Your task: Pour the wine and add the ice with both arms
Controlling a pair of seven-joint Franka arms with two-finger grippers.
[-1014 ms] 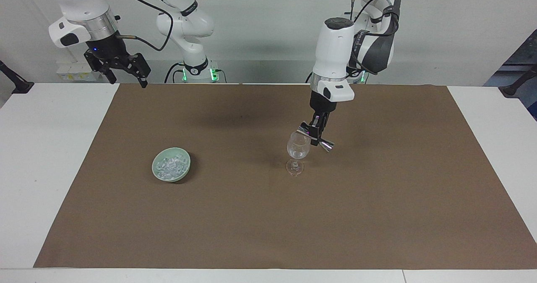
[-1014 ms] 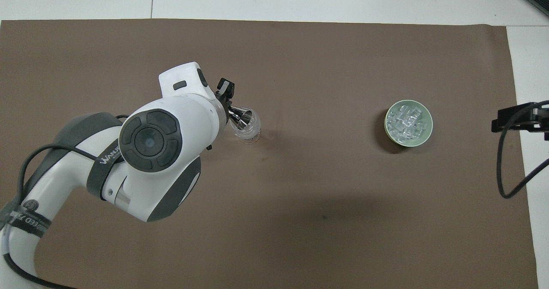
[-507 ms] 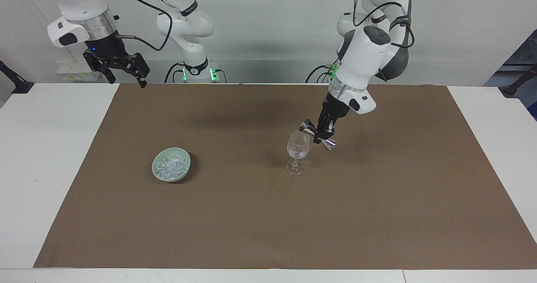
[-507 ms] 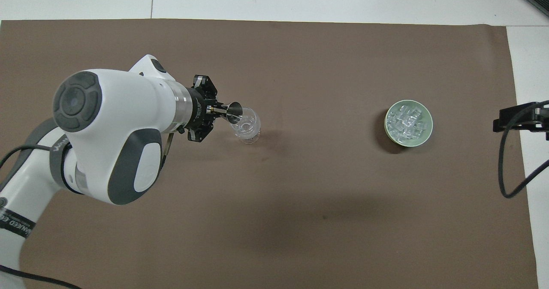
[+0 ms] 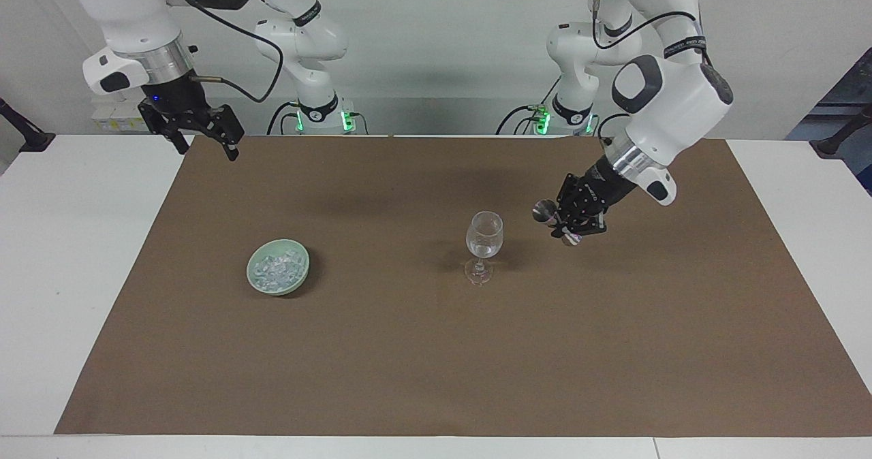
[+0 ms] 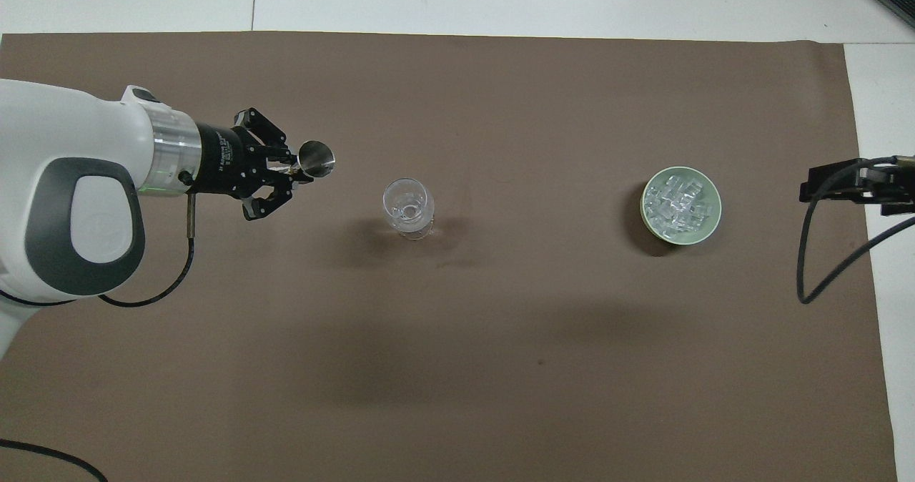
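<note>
The left gripper point(image 5: 563, 224) hangs over the brown mat point(image 5: 436, 350), beside the wine glass point(image 5: 484, 246) toward the left arm's end of the table point(image 5: 61, 275), clear of the glass and touching nothing below. Its fingertips are pinched together on a small metal measuring cup point(image 5: 556, 221), a double-ended steel one, held by the waist and tipped over on its side; from above, one round mouth of the cup point(image 6: 316, 159) points toward the glass. The outer links of the left gripper point(image 6: 289, 174) splay out to either side.

The right gripper point(image 5: 203, 129) hangs in the air over the edge of the mat at the right arm's end of the table, nearer to the robots than the glass, starting toward the bowl. Its fingers are spread wide with nothing between them.

The wine glass stands upright on its stem near the middle of the mat, with a little clear liquid in its bowl.

A pale green bowl point(image 5: 278, 277) sits on the mat well apart from the glass, toward the right arm's end. The ice point(image 5: 275, 267) lies heaped inside it, small clear chunks.
</note>
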